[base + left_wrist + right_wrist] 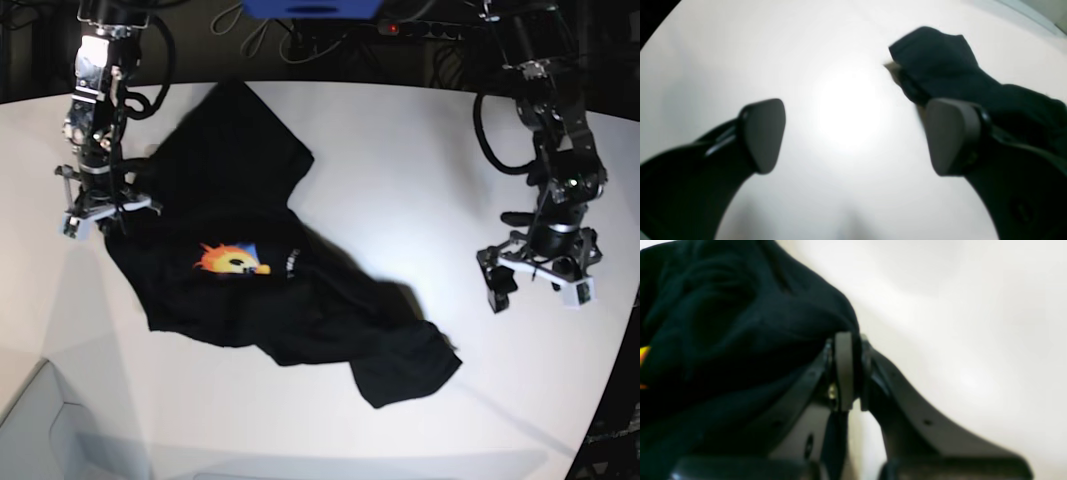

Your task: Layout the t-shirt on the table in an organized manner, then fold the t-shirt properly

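pinching the t-shirt (270,290) at its edge, the right gripper (848,370) has its jaws clamped on black cloth.

the t-shirt lies rumpled on the table (400,160), print side up, orange-yellow figure showing at its middle, one dark flap trailing away from the right gripper toward the table's near edge. the left gripper (853,136) hangs over bare white table just beside that trailing flap, jaws wide apart, nothing between the pads (950,133).
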You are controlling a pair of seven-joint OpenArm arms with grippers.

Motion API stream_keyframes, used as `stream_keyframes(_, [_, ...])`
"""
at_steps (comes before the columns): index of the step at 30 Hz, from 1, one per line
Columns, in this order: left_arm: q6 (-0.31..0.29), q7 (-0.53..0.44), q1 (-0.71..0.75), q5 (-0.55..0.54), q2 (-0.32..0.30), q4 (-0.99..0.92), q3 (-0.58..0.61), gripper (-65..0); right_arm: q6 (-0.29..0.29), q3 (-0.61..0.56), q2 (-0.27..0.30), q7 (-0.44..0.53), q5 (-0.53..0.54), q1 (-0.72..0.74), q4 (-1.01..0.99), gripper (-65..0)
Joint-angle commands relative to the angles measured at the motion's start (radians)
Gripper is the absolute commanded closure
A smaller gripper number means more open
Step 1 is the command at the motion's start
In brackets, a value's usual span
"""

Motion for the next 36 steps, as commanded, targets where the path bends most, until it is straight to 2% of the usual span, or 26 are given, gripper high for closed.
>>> stream_keyframes(1, [-0.005, -0.022, -0.031, -0.009, -0.008, 0.001, 0.016, -65.0, -0.003, -0.001, 0.006, 0.029, 0.004, 0.008, 0.017, 0.0])
stream_keyframes(8, [-0.005, -0.022, -0.140, -0.009, -0.008, -0.165, 0.138, -65.0, -0.003, -0.003, 0.004, 0.029, 0.004, -0.032, 0.029, -0.6])
stream_keyframes(10, [-0.005, -0.023, -0.166, -0.015, -0.005, -0.207, 0.173, -65.0, -0.003, -0.003, 0.004, 0.021, 0.004, -0.044, 0.032, -5.6])
stream_keyframes(14, [-0.005, -0.025, -0.215, -0.018, 0.018, -0.268, 0.230, -65.0, -0.003, 0.000, 0.007, -0.047, 0.006, -0.045, 0.061, -20.4])
stream_keyframes(17, [-0.005, -0.025, -0.252, -0.018, 0.059, -0.309, 0.190, -65.0, -0.003, 0.002, 0.006, -0.060, 0.004, -0.052, 0.103, -30.4])
stream_keyframes(20, [-0.005, -0.025, -0.294, -0.018, 0.091, -0.352, 0.153, -65.0, -0.003, 0.002, 0.006, -0.059, 0.004, -0.068, 0.134, -36.0])
stream_keyframes(23, [-0.005, -0.025, -0.314, -0.020, 0.099, -0.394, 0.156, -65.0, -0.003, 0.002, 0.004, -0.059, 0.004, -0.071, 0.150, -36.6])
stream_keyframes(30, [-0.006, -0.025, -0.357, -0.020, 0.184, -0.507, 0.063, -65.0, -0.003, -0.001, 0.004, -0.062, 0.004, -0.071, 0.154, -36.6])
stream_keyframes(36, [-0.008, -0.025, -0.354, -0.021, 0.222, -0.518, 0.056, -65.0, -0.003, -0.003, 0.004, -0.062, 0.004, -0.071, 0.154, -36.6])
